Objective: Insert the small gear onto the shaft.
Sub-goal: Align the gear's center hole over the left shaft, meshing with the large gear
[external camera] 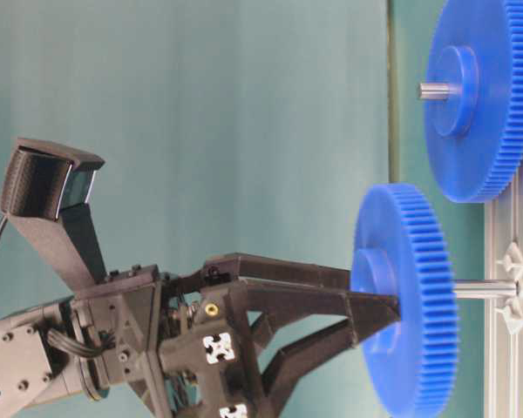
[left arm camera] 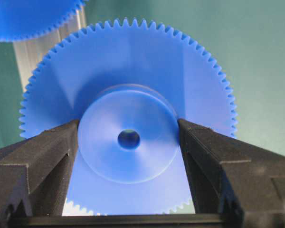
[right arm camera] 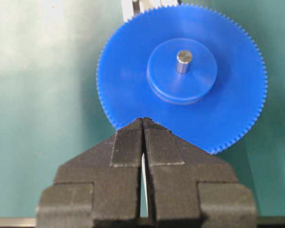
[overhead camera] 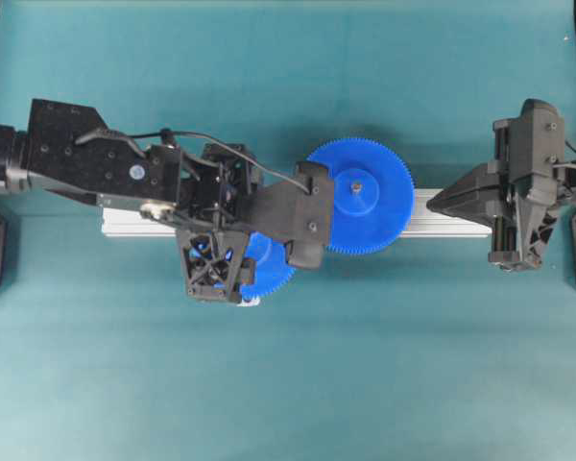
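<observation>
The left gripper (left arm camera: 128, 147) has its two black fingers (left arm camera: 42, 156) pressed on the round raised middle of the small gear (left arm camera: 128, 85), one finger on each side. The fingers stand quite far apart, because that middle part is wide, and they are holding it tight. In the view from the left wrist you can see the dark hole in the centre of the gear, right between the fingers.

From the side view the small gear (external camera: 410, 296) is not yet on the shaft (external camera: 484, 288). The thin silver pin shows behind the gear and sticks out from the long silver bar (external camera: 506, 296). The gear is not pushed onto the pin at all; some bare pin shows between the gear and the bar.

From above, the left gripper (overhead camera: 302, 216) reaches across the bar (overhead camera: 451, 213), and only part of the small gear (overhead camera: 269, 269) peeks out from under the arm.

Just beside it sits the big gear (overhead camera: 360, 197), also blue, with a grey pin tip in its middle. The big gear (external camera: 479, 96) is on its own pin further along the same bar. I cannot tell if their teeth touch.

The right gripper (right arm camera: 142, 128) is pinched closed with nothing in it. It hangs near the edge of the big gear (right arm camera: 180, 71), pointing at it. From above the right gripper (overhead camera: 437, 202) is over the far end of the bar, well apart from the small gear.

Everything sits on a green table (overhead camera: 288, 384).
</observation>
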Available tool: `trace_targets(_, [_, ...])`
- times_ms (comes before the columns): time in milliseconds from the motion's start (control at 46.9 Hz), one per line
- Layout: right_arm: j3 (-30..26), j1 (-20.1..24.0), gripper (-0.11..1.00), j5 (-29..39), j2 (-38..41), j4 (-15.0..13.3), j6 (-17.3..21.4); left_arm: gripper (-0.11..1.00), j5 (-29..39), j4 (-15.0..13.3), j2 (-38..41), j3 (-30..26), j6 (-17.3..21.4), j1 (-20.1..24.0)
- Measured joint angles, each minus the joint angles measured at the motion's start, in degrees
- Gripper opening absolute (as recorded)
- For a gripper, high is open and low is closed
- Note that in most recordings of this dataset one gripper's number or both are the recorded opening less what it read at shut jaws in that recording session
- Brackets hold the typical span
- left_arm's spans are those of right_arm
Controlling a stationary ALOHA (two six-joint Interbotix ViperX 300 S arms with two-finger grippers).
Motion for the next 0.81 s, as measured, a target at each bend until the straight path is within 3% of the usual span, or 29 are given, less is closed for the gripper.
trace_targets(811, [0.2, 0.0, 0.02, 0.1, -0.1, 0.0, 0.0, 0.69, 1.1, 0.2, 0.0, -1.5, 4.0, 4.8])
